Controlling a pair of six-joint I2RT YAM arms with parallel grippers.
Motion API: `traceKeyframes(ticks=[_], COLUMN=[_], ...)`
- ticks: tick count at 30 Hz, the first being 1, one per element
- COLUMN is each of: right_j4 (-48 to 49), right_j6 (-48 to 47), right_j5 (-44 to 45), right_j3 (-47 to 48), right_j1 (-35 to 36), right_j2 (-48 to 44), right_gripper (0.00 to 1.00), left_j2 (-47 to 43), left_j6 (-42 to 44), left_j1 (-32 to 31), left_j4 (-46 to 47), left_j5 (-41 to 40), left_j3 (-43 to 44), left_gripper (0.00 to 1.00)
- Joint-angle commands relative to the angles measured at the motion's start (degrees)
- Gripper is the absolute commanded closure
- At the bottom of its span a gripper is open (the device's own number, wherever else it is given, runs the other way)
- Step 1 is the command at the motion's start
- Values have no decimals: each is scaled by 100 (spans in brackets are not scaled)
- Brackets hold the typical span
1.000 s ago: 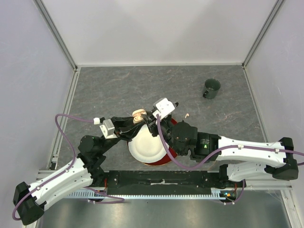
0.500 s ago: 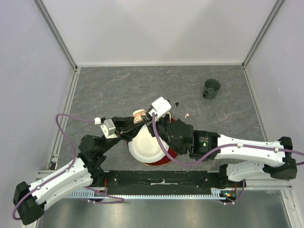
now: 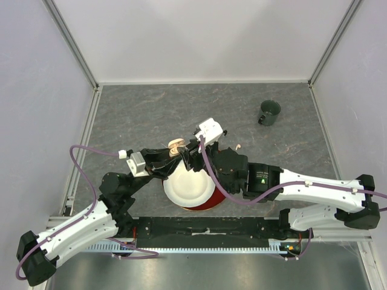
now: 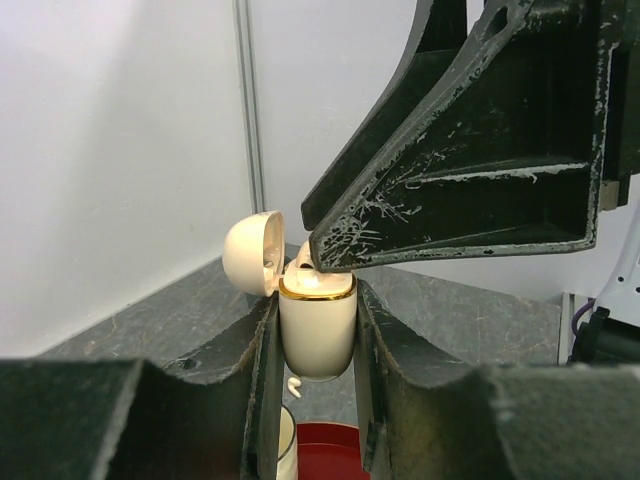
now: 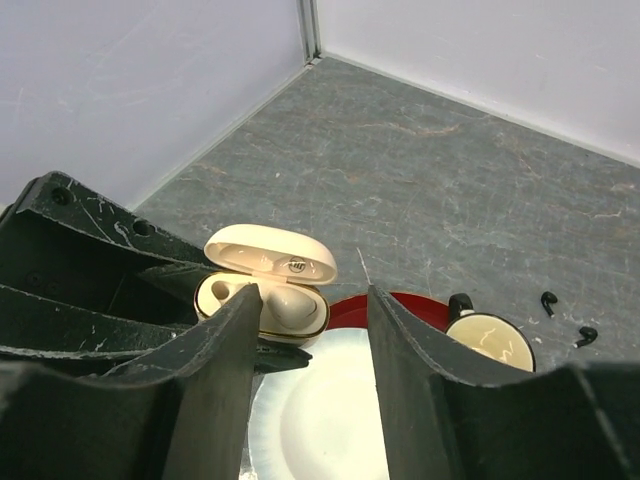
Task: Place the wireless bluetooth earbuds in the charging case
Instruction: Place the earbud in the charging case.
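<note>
Grey, veined tabletop [image 3: 151,115] is stretching between pale walls in the overhead view, where both arms are meeting above a white plate [image 3: 184,190] stacked on a red plate [image 3: 208,202]. The left gripper [image 3: 172,154] is clamping the charging case [image 3: 176,145], and the right gripper [image 3: 193,154] is hovering just beside it on its right. A loose white earbud [image 3: 239,147] is lying on the table, off to the right gripper's right and apart from it, and a dark mug [image 3: 269,112] is standing well beyond. In the left wrist view, the left gripper's fingers [image 4: 250,390] are squeezing the cream case upright between them, its gold rim up and its lid [image 4: 252,252] hanging open to the left. A seated white earbud [image 4: 303,268] is poking up from the case's mouth, right under the tip of a right-gripper finger [image 4: 450,180] reaching in from the upper right; whether the two are touching I cannot tell. In the right wrist view, the right gripper is standing released, its jaws apart with nothing between them. The case is sitting just ahead of its fingertips, slightly left, lid raised, with the seated white earbud resting in one well. One black earbud [image 5: 548,298] and a second black earbud [image 5: 585,335] are lying on the table off to the right, well apart from the fingers.
</note>
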Motion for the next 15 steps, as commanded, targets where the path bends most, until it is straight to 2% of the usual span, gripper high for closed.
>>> traceKeyframes(ticks=[1,15], right_j4=[-108,331], right_j6=[419,1087], right_j5=[-331,-1685], right_j3=[230,459], right_j1=[-119,-1024], right_j2=[-119,-549], right_gripper=[43,14], left_j2=[-45,-45], left_j6=[158,157], left_j1=[4,-4], left_j4=[514,505], left_j5=[38,-6], left_j3=[90,64], left_gripper=[98,98])
